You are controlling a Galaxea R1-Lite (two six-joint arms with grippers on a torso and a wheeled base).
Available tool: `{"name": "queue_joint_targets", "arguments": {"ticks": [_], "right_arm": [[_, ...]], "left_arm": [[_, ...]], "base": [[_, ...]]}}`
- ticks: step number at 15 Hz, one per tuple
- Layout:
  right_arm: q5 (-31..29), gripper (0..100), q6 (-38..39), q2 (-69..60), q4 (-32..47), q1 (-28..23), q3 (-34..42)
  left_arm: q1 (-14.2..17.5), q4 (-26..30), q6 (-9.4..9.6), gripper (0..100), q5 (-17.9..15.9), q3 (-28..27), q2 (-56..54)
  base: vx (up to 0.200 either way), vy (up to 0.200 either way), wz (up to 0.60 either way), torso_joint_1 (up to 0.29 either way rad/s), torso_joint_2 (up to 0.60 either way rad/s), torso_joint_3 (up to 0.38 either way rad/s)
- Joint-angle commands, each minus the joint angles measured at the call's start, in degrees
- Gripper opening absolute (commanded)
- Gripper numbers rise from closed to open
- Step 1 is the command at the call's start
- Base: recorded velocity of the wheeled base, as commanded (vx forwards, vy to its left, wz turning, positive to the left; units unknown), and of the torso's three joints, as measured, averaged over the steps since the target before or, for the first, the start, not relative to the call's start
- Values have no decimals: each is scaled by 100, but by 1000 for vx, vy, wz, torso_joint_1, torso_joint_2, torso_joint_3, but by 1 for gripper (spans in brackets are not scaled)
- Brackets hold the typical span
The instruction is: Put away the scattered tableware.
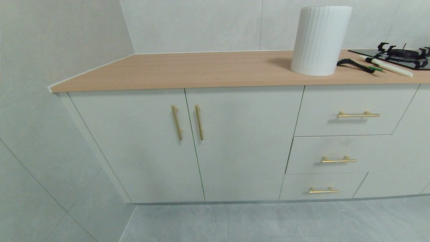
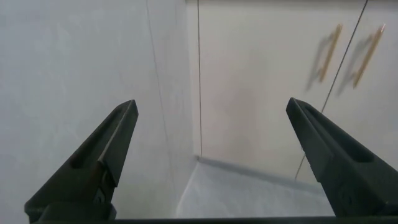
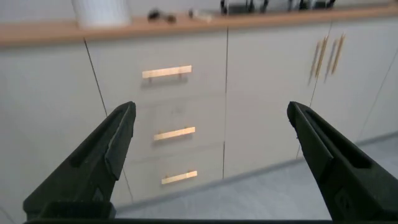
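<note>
- White ribbed container (image 1: 319, 40): stands upright toward the right end of the counter (image 1: 201, 69).
- Black utensil (image 1: 354, 64): lies flat just right of the container's base, long axis roughly along the counter's front edge.
- White utensil (image 1: 389, 66): lies flat beside the hob (image 1: 403, 55), long axis slanting from back-left to front-right.
- Left hand (image 2: 210, 104): fingers spread, gripping nothing, facing the cabinet doors (image 2: 280, 93).
- Right hand (image 3: 210, 106): fingers spread, gripping nothing, facing the drawers (image 3: 168, 99).

On countertop (image 1: 188, 69): white ribbed container (image 1: 320, 40), black utensil (image 1: 354, 64) just beside.
</note>
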Motion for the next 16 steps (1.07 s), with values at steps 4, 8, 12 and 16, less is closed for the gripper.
{"name": "queue_joint_targets", "arguments": {"ticks": [4, 8, 12, 16], "right_arm": [[1400, 100, 92, -110, -2020, -30, 2387], [1558, 100, 75, -110, -1361, -38, 2387], [1734, 100, 57, -101, -1010, -30, 2369], [1840, 100, 84, -110, -1097, -30, 2387]], "left_arm": [[6, -873, -11, 100, -639, 1665, -79], [6, -1506, -46, 100, -1553, 2149, -79], [6, -1533, -64, 100, -1667, 2210, -79], [-20, -1524, -38, 100, -1869, 2210, -79]], "base": [[0, 0, 0, 0, 0, 0], [0, 0, 0, 0, 0, 0], [0, 0, 0, 0, 0, 0], [0, 0, 0, 0, 0, 0]]}}
